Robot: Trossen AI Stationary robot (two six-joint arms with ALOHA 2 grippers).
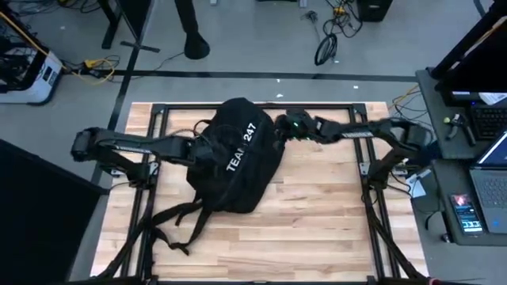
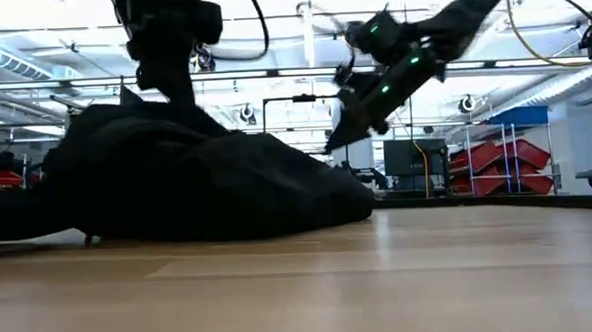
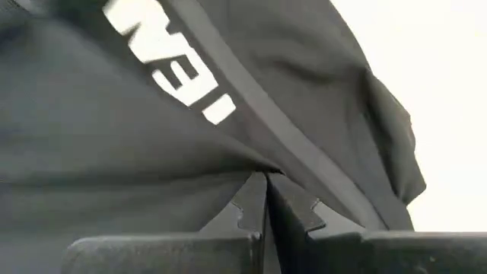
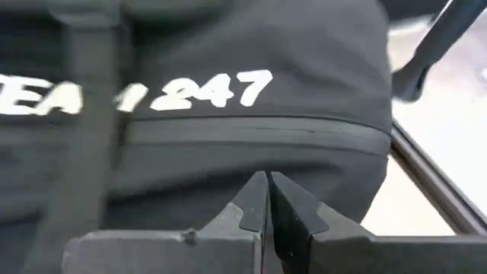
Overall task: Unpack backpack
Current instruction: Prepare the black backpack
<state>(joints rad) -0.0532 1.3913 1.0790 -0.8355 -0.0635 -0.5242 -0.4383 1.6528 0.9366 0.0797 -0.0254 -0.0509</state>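
Note:
The black backpack [image 1: 238,158] with white "TEAM 247" lettering lies slumped on the wooden table, at its middle and toward the far edge. Its straps [image 1: 181,226] trail toward the near left. My left gripper [image 1: 207,149] is at the backpack's left side, shut on its fabric [image 3: 152,152]. My right gripper [image 1: 279,128] is shut and slants down at the backpack's far right side [image 4: 228,144], just below a zipper line. In the low view the right gripper [image 2: 333,144] hangs close over the backpack's slope [image 2: 276,177]. My left gripper pinches a raised fold of the backpack's outer fabric [image 3: 251,164] between its two fingers, on the left side near the lettering. Creases run together at the fingertips. The backpack rests on the table. Whether my right gripper touches the backpack, I cannot tell.
Black metal frame rails [image 1: 150,158] run along the table's left, right and far sides. A side table at the right holds a laptop [image 1: 493,154] and a phone [image 1: 466,212]. Bare wood [image 1: 317,229] lies toward the near right.

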